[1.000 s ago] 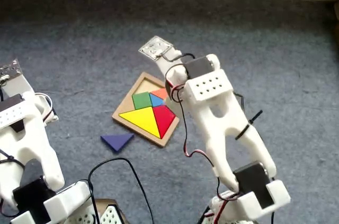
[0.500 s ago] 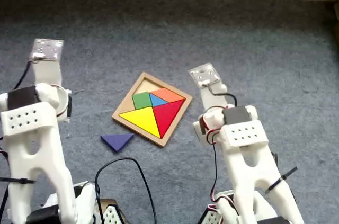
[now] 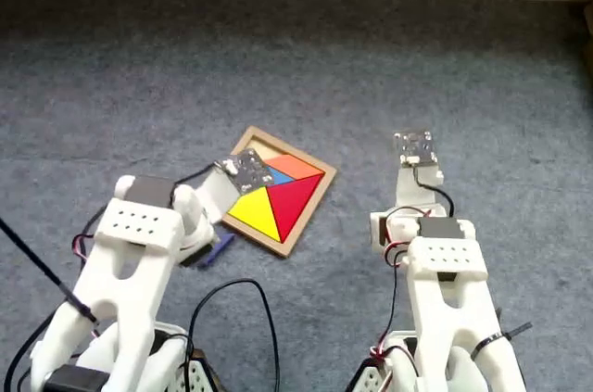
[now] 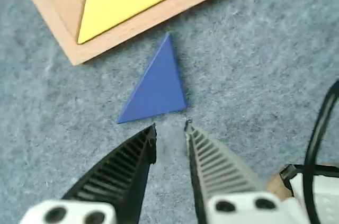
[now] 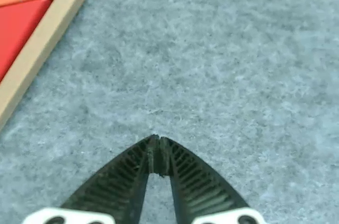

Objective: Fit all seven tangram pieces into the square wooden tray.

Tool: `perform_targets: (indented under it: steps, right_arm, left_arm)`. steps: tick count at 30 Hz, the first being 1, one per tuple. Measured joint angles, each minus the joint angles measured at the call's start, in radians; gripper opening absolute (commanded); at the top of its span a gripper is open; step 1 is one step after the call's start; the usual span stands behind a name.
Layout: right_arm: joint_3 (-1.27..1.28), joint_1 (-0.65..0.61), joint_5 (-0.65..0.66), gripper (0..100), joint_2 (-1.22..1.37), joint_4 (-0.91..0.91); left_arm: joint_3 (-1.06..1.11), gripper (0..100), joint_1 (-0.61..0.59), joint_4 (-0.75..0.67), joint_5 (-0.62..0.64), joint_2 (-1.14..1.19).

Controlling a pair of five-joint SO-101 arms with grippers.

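Note:
The square wooden tray [image 3: 316, 201] lies mid-table and holds yellow [image 3: 256, 212], red [image 3: 293, 201] and orange [image 3: 295, 167] pieces; my left arm's wrist hides its near-left part. A dark blue triangle [image 4: 157, 84] lies on the carpet just outside the tray's edge [image 4: 132, 28]. My left gripper [image 4: 169, 127] hovers open just left of that triangle, fingertips a short gap from its base, nothing between them. In the high view a sliver of the triangle [image 3: 220, 246] peeks out under the left arm. My right gripper [image 5: 159, 142] is shut and empty over bare carpet, to the right of the tray's corner [image 5: 58, 12].
Grey carpet [image 3: 389, 68] covers the table. A black cable [image 3: 232, 299] loops near the front between the two arm bases. The right arm [image 3: 435, 253] stands to the right of the tray, with open carpet between them.
The left arm swung in from the far left and came over to the blue triangle. The right arm drew back from the tray to the right and lowered.

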Motion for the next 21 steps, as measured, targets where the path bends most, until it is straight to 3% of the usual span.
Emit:
perform_targets:
  steps: [9,21]
  right_arm:
    - [0.041,0.002,0.000,0.9,-0.005,-0.089]
    - [0.041,0.002,0.000,0.9,-0.006,-0.098]
  left_arm:
    - [0.037,16,0.081,-0.098,-0.071,0.149]
    - [-0.272,16,0.051,-0.101,-0.071,0.577]
